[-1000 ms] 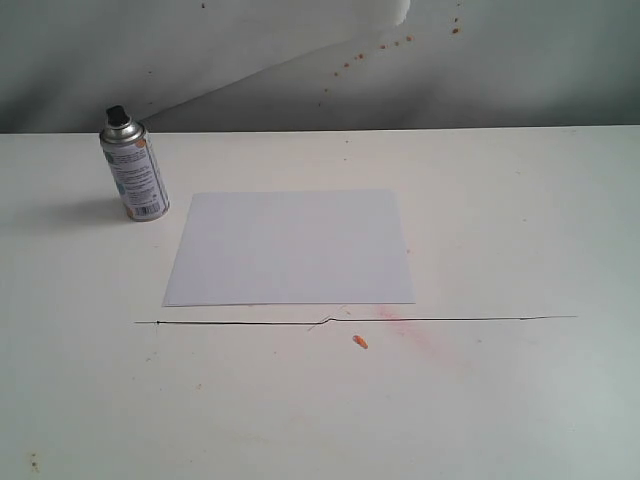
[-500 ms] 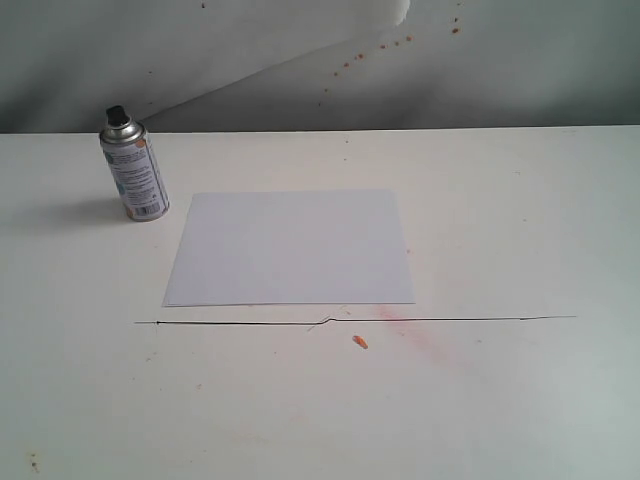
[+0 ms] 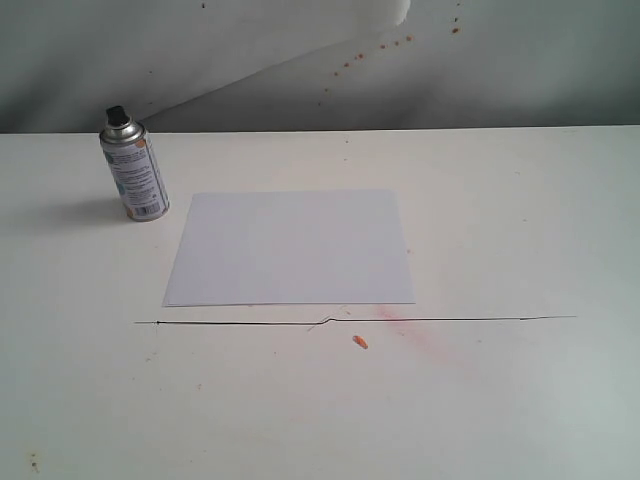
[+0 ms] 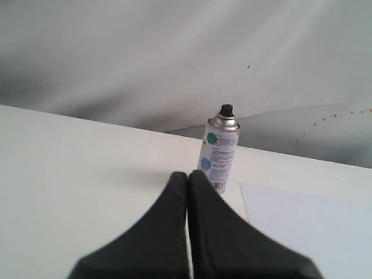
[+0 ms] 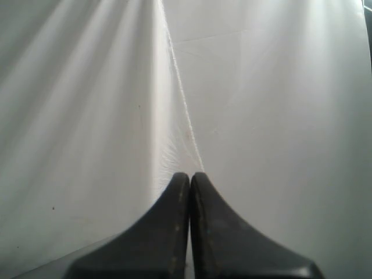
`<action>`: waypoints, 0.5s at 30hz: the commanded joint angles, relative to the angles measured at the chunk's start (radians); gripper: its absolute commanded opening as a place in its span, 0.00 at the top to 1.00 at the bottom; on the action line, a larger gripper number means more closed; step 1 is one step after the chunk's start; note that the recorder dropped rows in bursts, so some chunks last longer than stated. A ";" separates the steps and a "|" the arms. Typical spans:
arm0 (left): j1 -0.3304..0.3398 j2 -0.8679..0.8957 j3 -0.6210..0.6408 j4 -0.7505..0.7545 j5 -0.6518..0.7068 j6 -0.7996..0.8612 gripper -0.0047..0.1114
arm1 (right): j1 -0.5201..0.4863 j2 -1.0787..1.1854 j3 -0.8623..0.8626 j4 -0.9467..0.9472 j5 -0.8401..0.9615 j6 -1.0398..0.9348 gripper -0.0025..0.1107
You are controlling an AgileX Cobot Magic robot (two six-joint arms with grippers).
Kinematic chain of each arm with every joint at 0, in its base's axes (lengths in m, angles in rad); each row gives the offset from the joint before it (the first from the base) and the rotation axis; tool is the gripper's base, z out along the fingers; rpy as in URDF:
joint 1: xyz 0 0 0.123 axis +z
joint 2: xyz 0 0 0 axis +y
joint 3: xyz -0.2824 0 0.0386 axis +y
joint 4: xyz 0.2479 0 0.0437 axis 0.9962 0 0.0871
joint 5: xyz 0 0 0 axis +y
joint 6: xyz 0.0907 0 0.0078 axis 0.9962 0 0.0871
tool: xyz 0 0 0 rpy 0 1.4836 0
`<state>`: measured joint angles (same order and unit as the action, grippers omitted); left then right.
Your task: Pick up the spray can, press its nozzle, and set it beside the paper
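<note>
Silver and upright, the spray can [image 3: 133, 168] stands at the far left of the off-white bench [image 3: 520, 220], its black nozzle [image 3: 117, 115] on top; the paper [image 3: 290, 247] lies flat mid-bench, its far left corner near the can but apart from it; the left hand [image 4: 187, 174] is closed tip to tip on nothing, short of the can; the right hand [image 5: 190, 175] is likewise closed and empty.

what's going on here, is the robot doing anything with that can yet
Nothing is being handled. The spray can stands upright on the table, just off the far left corner of the paper, its black nozzle untouched. The left end effector is shut and points toward the can without touching it. The right end effector is shut too, holding nothing.
</note>
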<state>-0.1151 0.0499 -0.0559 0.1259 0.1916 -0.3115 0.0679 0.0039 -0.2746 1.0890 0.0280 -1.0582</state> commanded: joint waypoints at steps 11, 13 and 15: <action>-0.077 -0.050 0.056 -0.061 0.118 0.093 0.96 | -0.005 -0.004 0.006 0.002 -0.001 -0.006 0.98; -0.076 -0.050 0.056 -0.064 0.119 0.093 0.96 | -0.005 -0.004 0.006 0.002 -0.001 -0.006 0.98; -0.076 -0.050 0.056 -0.064 0.124 0.104 0.96 | -0.005 -0.004 0.006 0.002 -0.001 -0.006 0.98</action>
<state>-0.1849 0.0050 -0.0050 0.0692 0.3113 -0.2251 0.0679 0.0039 -0.2746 1.0890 0.0280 -1.0582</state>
